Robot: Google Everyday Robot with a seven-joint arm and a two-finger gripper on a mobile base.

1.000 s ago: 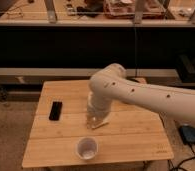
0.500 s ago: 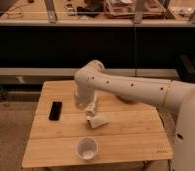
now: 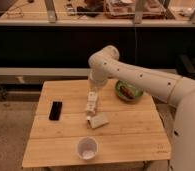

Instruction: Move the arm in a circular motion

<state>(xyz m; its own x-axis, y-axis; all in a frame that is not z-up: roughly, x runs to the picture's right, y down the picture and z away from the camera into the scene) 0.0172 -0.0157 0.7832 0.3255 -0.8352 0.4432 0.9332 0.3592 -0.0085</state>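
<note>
Progress: share of circle done can't be read from one view. Judge arm (image 3: pixel 141 77) mid-sweep, loop prob. not closed, rest of circle left. Nothing to pick up.
Arm loc: over counter (image 3: pixel 133 131), centre-back, reaching in from right.
Axis: long seg runs low-right to up-left, ending at elbow above back edge. Forearm then drops near vertical.
End effector (image 3: pixel 91 111) points down, just beside small pale object (image 3: pixel 99 121), btwn green bowl (image 3: pixel 136 96) and phone (image 3: pixel 55 110). Open/closed: can't tell.
Cup (image 3: pixel 87 148) at front, well apart.
</note>
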